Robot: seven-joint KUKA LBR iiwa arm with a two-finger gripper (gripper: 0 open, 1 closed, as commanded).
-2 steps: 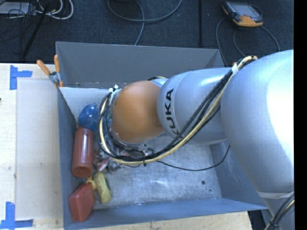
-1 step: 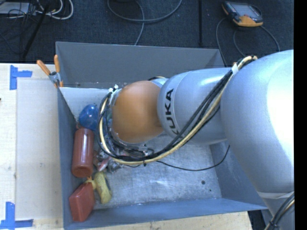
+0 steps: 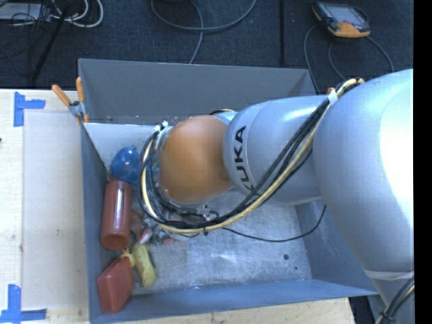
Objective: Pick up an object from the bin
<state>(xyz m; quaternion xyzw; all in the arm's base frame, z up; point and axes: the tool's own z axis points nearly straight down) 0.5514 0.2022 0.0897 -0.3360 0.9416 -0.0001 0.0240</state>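
Low over left half of bin (image 3: pixel 202 100), orange wrist cover (image 3: pixel 192 157) just beside blue ball (image 3: pixel 125 162) and brown tube (image 3: pixel 115 214) along left wall; grip open or closed, cannot tell. Brown tube probably light, stiff, smooth, prone to rolling; best pinched across its middle

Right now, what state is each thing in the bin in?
Blue ball: resting in the far left corner.
Brown cylinder: lying on its side along the bin's left wall.
Red block: lying tilted in the near left corner.
Yellow thing: lying loose beside the block.
Arm: low over the left half.
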